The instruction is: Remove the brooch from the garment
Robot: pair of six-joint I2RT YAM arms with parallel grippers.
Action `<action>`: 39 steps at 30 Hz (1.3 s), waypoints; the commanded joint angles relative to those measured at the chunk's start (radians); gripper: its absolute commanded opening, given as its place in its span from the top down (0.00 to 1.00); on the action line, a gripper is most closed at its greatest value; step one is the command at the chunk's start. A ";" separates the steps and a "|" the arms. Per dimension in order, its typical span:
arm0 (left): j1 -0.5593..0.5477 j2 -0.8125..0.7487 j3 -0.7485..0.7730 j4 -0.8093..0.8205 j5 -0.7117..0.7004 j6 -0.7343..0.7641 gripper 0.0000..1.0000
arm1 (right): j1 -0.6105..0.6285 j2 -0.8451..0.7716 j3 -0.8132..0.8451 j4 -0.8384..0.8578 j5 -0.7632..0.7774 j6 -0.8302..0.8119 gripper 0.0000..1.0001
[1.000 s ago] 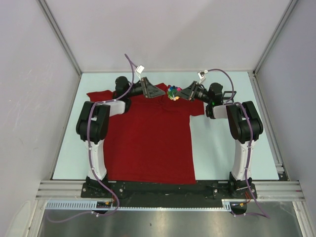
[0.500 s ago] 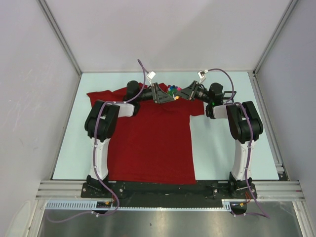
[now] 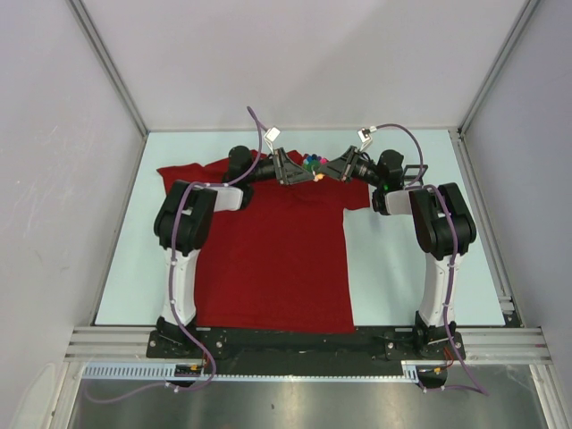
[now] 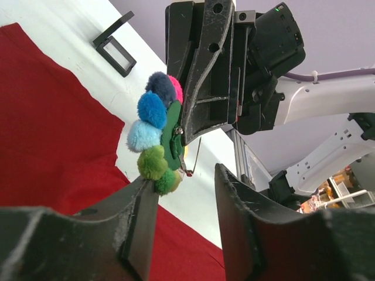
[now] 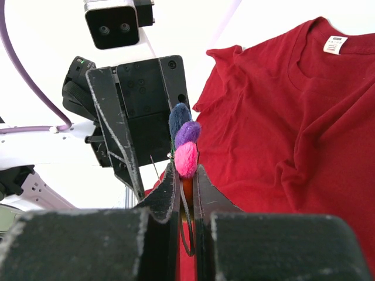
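**Brooch pinched in the air between two grippers, above the collar**

We find the brooch (image 3: 312,164) in the upper centre of the overhead view, lifted off the cloth and hanging between the two tools; the garment (image 3: 268,259) lies spread flat on the table (image 3: 402,268) beneath, its collar end just under the meeting point.

The right gripper (image 5: 184,175) is clenched on the brooch. In its own camera the two fingers press together at the lower centre of the frame, with the pink, purple and dark-blue balls standing up out of the pinch; we read this as the anchoring hold, keeping the piece steady and turned edge-on to the other arm.

The left gripper (image 4: 184,181) is not gripping anything. In its camera the jaws stand apart at the bottom of the frame, one finger (image 4: 140,216) touching the green balls at the brooch's lower end and the other clear of it; a thin wire, probably the pin, shows in the gap just above. We judge the left tool is placed there to take the clasp or the lower balls.

The white neck label (image 5: 335,44) sits at the upper right of the right wrist view, well apart from the brooch. No cloth appears caught in it, though we cannot tell for certain that the pin is free.
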State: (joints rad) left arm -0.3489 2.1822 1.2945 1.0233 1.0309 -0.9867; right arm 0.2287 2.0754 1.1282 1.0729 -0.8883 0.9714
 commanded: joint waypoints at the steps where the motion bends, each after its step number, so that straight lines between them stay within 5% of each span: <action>1: 0.001 0.008 0.046 0.070 0.004 -0.010 0.56 | 0.014 -0.020 0.028 0.019 -0.018 -0.026 1.00; 39: 0.002 0.056 0.104 0.070 0.078 -0.066 0.87 | 0.049 -0.014 0.082 -0.070 -0.095 -0.114 1.00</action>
State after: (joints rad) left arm -0.3332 2.2372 1.3476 1.0363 1.0985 -1.0580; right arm 0.2394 2.0754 1.1740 1.0088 -0.9325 0.8799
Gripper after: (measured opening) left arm 0.152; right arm 0.052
